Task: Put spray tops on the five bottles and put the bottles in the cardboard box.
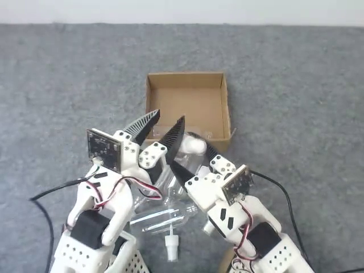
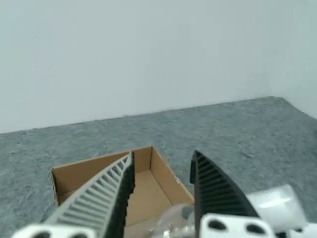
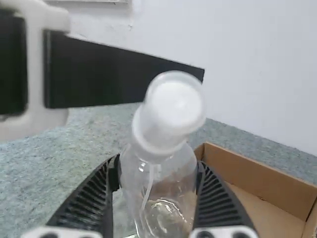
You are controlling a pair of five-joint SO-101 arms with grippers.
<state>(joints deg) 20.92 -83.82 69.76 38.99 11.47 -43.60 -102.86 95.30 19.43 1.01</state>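
Note:
My right gripper (image 1: 196,152) is shut on a clear plastic bottle (image 3: 158,191) with a white spray top (image 3: 171,111) on its neck. It holds the bottle just in front of the near wall of the cardboard box (image 1: 187,102). The white top (image 1: 194,145) points up. My left gripper (image 1: 169,116) stands open beside it with nothing between its black ribbed fingers (image 2: 111,196), its tips over the box's near edge. One left finger (image 3: 124,74) crosses behind the bottle's top. A clear bottle lies inside the box (image 2: 146,191), along its near wall.
Several clear bottles (image 1: 168,209) lie on the grey carpet between the two arms. A loose white spray top (image 1: 172,245) lies near the front edge. A black cable (image 1: 51,196) trails off to the left. Open carpet surrounds the box on its other sides.

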